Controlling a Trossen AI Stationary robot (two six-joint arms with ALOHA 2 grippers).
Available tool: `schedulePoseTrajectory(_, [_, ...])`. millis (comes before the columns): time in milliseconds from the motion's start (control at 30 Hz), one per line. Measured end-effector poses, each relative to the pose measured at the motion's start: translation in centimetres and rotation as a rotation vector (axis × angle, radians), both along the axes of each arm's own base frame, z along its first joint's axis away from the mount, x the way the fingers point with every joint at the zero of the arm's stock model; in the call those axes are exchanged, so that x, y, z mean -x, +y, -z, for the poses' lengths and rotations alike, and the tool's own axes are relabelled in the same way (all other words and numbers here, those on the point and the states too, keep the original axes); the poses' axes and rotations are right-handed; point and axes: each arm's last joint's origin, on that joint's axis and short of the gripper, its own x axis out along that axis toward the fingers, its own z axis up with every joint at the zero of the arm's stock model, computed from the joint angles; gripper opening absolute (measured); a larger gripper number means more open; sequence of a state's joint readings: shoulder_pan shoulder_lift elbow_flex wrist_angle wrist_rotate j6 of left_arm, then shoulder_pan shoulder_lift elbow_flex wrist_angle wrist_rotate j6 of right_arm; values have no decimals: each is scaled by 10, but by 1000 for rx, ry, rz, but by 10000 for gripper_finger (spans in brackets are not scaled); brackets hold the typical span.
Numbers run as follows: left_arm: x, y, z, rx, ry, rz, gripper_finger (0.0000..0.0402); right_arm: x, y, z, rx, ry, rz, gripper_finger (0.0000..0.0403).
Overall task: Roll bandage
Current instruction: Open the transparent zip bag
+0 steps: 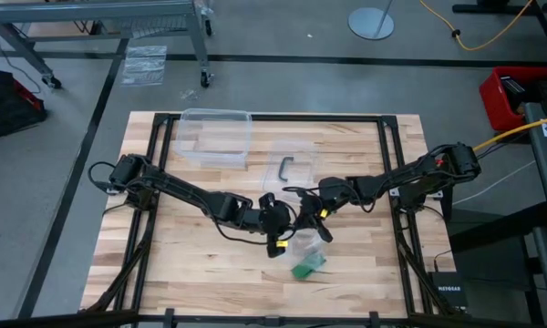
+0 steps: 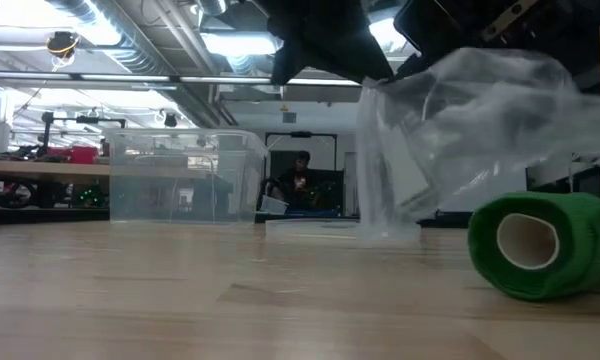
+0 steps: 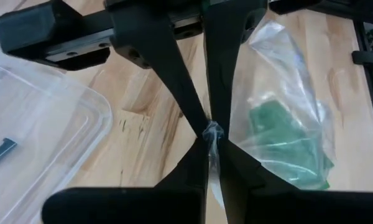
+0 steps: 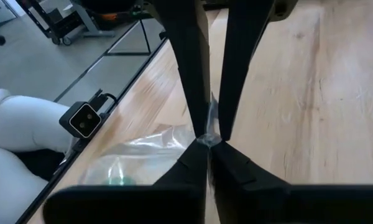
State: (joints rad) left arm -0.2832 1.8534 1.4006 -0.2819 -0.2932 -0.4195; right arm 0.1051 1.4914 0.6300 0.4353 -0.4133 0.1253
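Observation:
A clear plastic bag (image 1: pixel 304 244) hangs between my two grippers over the table's near middle. The bandage (image 2: pixel 540 245) is a compact bright green roll lying on its side on the wood. It shows green through the bag's film in the left wrist view (image 3: pixel 285 144); whether it is inside the bag or under it, I cannot tell. My left gripper (image 3: pixel 211 138) and my right gripper (image 4: pixel 206 143) are both shut on the bag's film, fingertips almost touching each other. In the high view the left gripper (image 1: pixel 287 235) comes from the left, the right gripper (image 1: pixel 314 228) from the right. My left gripper pinches a bunched bit of the bag's upper film (image 3: pixel 214 132) between its two fingertips, slanting down from the table's left. The bag hangs below the pinch, slack and crumpled. My right gripper pinches the same bunched film (image 4: pixel 205 138) between its fingertips, coming slanting down from the table's right, opposite the left fingers. The bag's body (image 4: pixel 143 146) sags below toward the near edge.
A clear plastic box (image 1: pixel 214 137) stands at the far left-middle of the table. A clear plastic lid with a dark handle lies beyond the grippers. A small camera (image 4: pixel 84 119) sits at the near table edge, with a person's light-clad leg (image 4: pixel 12 143) beside it.

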Motion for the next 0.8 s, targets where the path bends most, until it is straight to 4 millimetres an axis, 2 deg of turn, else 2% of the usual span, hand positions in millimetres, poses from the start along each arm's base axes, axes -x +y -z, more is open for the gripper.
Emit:
schedulePoseTrajectory(367, [4,-5,2,-19,39,43,10,-15,2,-25,-8,150,-42,43])
schedulePoseTrajectory(533, [5,-7,4,-22,56,56,10,-20,3,-37,-9,132,-43,44])
schedulePoseTrajectory(800, [5,-7,5,-24,62,55,10,-18,3,-34,-11,171,-42,44])
